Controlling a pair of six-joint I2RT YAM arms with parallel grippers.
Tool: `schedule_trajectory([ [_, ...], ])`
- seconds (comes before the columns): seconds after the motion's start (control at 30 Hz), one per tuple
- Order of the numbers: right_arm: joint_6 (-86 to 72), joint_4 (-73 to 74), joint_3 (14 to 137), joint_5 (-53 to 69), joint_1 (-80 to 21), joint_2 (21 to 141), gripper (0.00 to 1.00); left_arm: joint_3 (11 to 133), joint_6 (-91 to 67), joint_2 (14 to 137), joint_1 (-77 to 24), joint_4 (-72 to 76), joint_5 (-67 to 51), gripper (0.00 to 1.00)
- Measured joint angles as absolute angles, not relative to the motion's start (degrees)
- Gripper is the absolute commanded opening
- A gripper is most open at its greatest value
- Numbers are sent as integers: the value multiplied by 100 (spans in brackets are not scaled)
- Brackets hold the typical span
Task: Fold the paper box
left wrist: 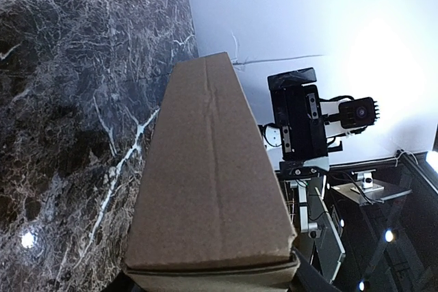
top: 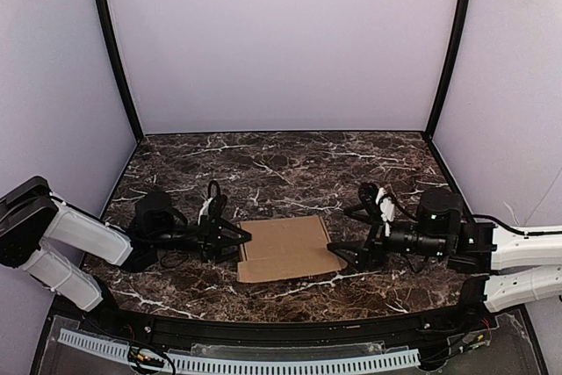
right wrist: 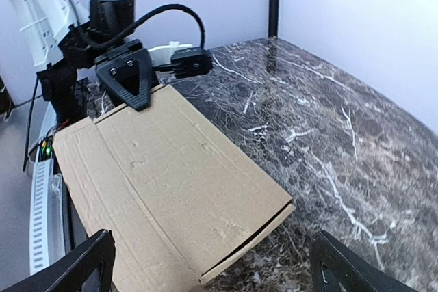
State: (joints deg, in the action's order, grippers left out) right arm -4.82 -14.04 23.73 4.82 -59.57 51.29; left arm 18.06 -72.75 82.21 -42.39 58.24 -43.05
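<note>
Top external view shows a plain brown cardboard paper box [top: 285, 248] held up above the dark, white-veined marble tabletop [top: 290, 160]. It is near the front edge, between the two arms, with pale lilac walls [top: 281, 41] enclosing the back and sides.

The left gripper [top: 239, 240] reaches in from the left and meets the box's left edge. From the right wrist camera, one of its black triangular fingers [right wrist: 130, 80] lies flat on top of the cardboard [right wrist: 178, 182] at that far edge. The finger beneath is hidden. In the left wrist view the cardboard [left wrist: 212, 182] fills the whole gap at the bottom of the picture, where the dark finger bases just show on either side. The fingers therefore stand clamped on the box's left end.

The right gripper [top: 344, 255] is at the box's right edge with its jaws spread wide. Its own camera shows the two black fingertips [right wrist: 89, 264] at the bottom corners of the picture, far apart. The box's near corner lies between them, gripped by neither. I cannot tell whether either fingertip brushes the cardboard.

A long crease runs along the box's top face. Its near end shows two layers, slightly parted.
</note>
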Motion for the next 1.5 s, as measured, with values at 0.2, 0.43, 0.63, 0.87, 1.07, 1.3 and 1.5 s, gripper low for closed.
schedule_trajectory([
  [0.2, 1229, -1459, 2477, 1079, -5964, 5100, 99, 2043, -7181, 7765, -4123, 5304, -5105, 47],
  [0.43, 3225, -1511, 2477, 1389, -6420, 5037, 99, 2049, -7159, 7269, -3872, 5022, -5789, 47],
  [0.63, 4687, -1586, 2477, 871, -7153, 4860, 99, 2049, -7244, 6952, -3636, 4982, -6305, 47],
  [0.87, 5975, -1894, 2383, -591, -7948, 4851, 99, 2062, -7271, 6692, -3420, 4950, -6657, 47],
  [1.07, 7347, -2971, 2012, -1747, -8449, 5559, 99, 2108, -7266, 6604, -3395, 4930, -6873, 47],
  [1.3, 8742, -4329, 1835, -2467, -8678, 6211, 96, 2141, -7264, 6565, -3395, 4904, -7046, 47],
  [1.5, 9255, -4823, 1920, -2602, -8766, 6407, 87, 2141, -7236, 6563, -3393, 4807, -7140, 48],
])
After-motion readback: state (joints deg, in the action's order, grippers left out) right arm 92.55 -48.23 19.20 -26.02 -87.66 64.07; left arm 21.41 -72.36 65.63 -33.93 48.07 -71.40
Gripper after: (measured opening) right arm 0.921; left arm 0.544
